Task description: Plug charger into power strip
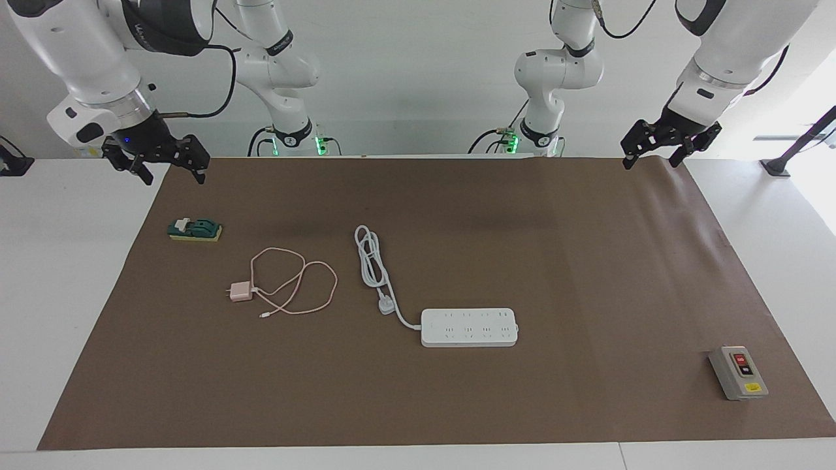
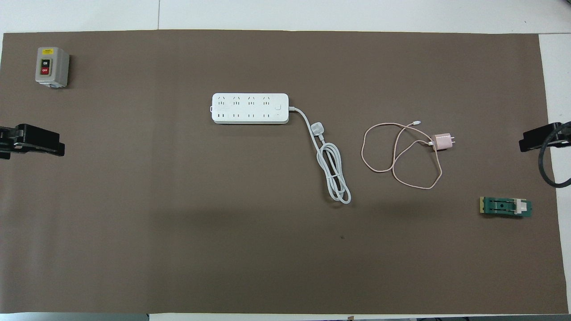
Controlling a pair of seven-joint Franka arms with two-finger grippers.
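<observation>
Two grippers hang with jaws wide and empty: the right gripper [image 1: 157,166] and the left gripper [image 1: 673,149], each over its own end of the brown mat [image 1: 588,261]. Nearest the robots lies a green switch [image 1: 195,229]. Farther out sits the charger [image 1: 239,292], unplugged, beside the power strip [image 1: 469,327], whose coiled cord [image 1: 372,264] lies between them. Farthest is the grey switch box [image 1: 738,372].

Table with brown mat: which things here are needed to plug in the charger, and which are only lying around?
Needed:
- charger, pink, with its thin looped cable
- power strip, white, with a thick cord

Lying around:
- grey switch box, at the left arm's end
- green block, at the right arm's end
</observation>
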